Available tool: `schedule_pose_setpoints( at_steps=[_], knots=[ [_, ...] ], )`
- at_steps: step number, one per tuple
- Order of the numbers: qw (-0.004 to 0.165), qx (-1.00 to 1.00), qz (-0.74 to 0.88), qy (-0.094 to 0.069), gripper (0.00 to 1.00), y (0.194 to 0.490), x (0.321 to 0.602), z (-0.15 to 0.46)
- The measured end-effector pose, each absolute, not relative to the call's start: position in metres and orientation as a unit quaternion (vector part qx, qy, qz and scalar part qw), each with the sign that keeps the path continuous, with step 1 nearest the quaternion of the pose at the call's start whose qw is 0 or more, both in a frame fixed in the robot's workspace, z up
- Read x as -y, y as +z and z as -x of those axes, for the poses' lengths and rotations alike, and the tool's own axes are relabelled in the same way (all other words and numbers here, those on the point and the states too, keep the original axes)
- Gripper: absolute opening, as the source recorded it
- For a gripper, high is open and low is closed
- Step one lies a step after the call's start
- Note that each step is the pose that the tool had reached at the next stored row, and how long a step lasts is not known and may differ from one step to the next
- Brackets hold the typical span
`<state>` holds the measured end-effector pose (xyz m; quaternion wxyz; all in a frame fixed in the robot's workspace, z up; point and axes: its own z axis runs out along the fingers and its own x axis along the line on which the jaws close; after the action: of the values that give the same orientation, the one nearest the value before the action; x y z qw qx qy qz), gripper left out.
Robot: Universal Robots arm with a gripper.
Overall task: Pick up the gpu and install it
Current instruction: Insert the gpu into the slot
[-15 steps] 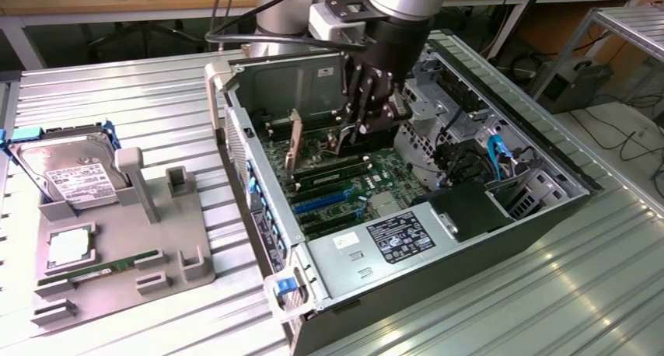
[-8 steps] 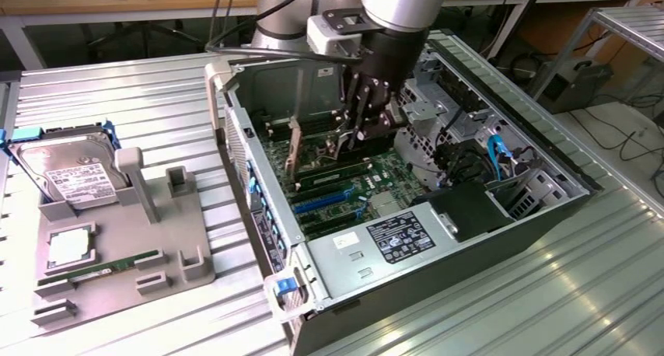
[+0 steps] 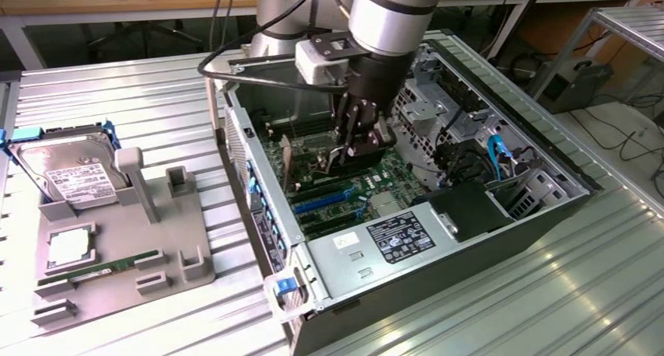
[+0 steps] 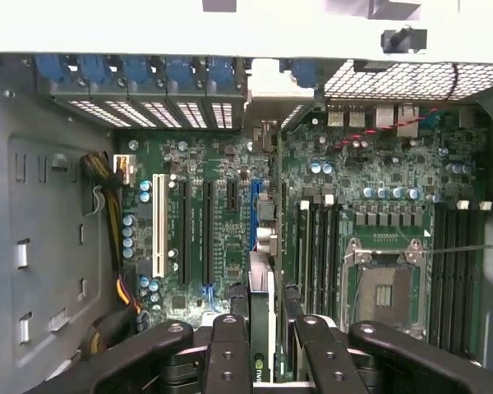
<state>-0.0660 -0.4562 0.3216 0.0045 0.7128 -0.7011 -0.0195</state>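
On the exterior view's left, the hard drive (image 3: 64,173) and RAM stick (image 3: 102,266) sit in their grey holder (image 3: 182,255) on the desk, while the gpu (image 3: 358,155) is already lifted and inside the open computer case (image 3: 487,239). The gripper (image 4: 263,345) pinches it edge-on above the motherboard (image 4: 222,222), apparently near the blue slot (image 4: 252,209); seating looks unfinished. Room is tight: case walls close around, drive cage on the exterior view's right.

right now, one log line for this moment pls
holding: gripper shut on gpu | where: inside pc case, above motherboard | card: edge-on, over slots | seated: cannot tell
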Motion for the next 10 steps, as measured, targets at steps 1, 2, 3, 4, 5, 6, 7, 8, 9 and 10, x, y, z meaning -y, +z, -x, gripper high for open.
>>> schedule_pose_setpoints(
  at_steps=[1,2,3,4,5,6,7,8,9,10],
  knots=[
    [0.004,0.701,-0.713,-0.019,0.26,0.319,0.456,0.068],
    [0.005,0.7,-0.714,-0.019,0.26,0.317,0.456,0.069],
    [0.005,0.7,-0.714,-0.019,0.26,0.315,0.456,0.071],
    [0.005,0.7,-0.714,-0.019,0.26,0.299,0.456,0.074],
    [0.005,0.7,-0.714,-0.019,0.26,0.289,0.456,0.075],
    [0.005,0.7,-0.714,-0.019,0.26,0.276,0.456,0.079],
    [0.005,0.7,-0.714,-0.019,0.26,0.27,0.456,0.08],
    [0.005,0.7,-0.714,-0.019,0.26,0.265,0.457,0.083],
    [0.006,0.7,-0.714,-0.021,0.26,0.264,0.457,0.084],
    [0.009,0.705,-0.709,-0.025,0.26,0.264,0.457,0.079]
  ],
)
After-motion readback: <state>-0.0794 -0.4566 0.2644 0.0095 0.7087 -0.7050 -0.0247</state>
